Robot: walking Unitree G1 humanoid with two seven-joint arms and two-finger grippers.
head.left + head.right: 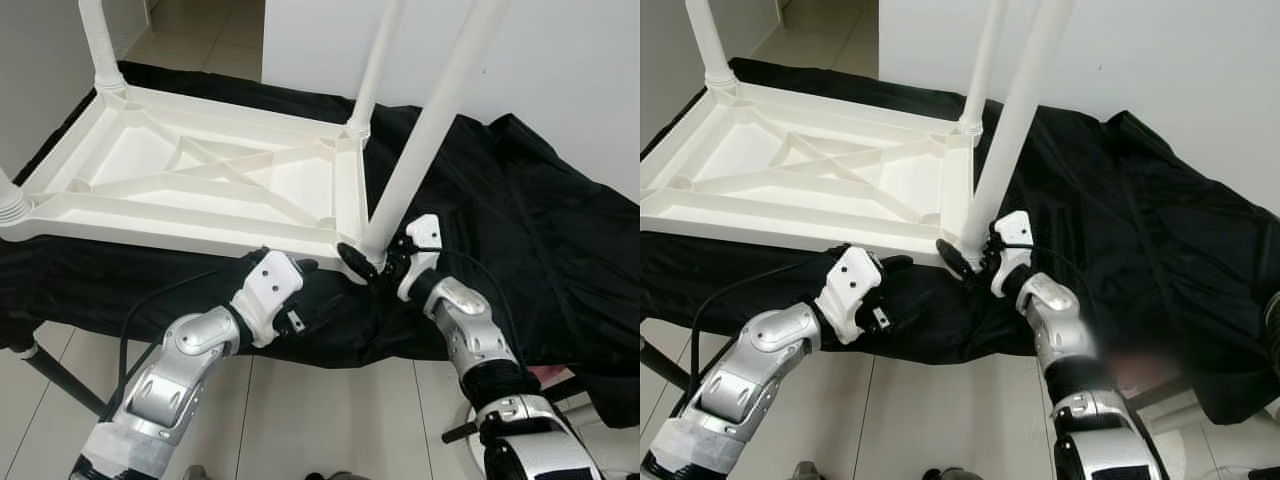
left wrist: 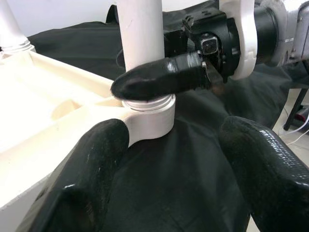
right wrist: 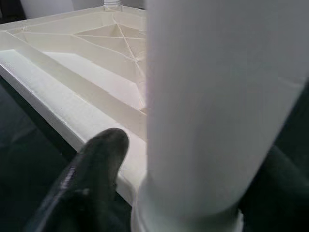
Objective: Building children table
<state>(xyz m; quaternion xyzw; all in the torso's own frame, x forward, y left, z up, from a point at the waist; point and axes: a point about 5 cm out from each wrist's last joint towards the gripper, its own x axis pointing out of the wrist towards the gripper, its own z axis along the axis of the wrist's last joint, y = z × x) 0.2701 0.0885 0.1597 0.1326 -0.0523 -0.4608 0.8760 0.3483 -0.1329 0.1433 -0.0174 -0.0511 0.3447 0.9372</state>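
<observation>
A white children's table point(image 1: 180, 215) lies upside down on a black cloth point(image 1: 520, 230). Its near right leg point(image 1: 430, 130) stands tilted in the corner socket point(image 2: 149, 121). My right gripper point(image 1: 372, 258) is open around the base of that leg; one black finger point(image 2: 159, 79) crosses in front of it, and the leg point(image 3: 217, 96) fills the space beside the finger point(image 3: 91, 179). My left gripper point(image 1: 310, 290) is open just below the same corner, its fingers point(image 2: 87, 179) spread wide over the cloth and touching nothing.
Two more legs point(image 1: 100, 40) point(image 1: 378, 65) stand upright at the far corners. A white wall point(image 1: 560, 60) rises behind. The cloth hangs over the front edge above the tiled floor point(image 1: 300, 410). A dark stand leg point(image 1: 60, 380) slants at the lower left.
</observation>
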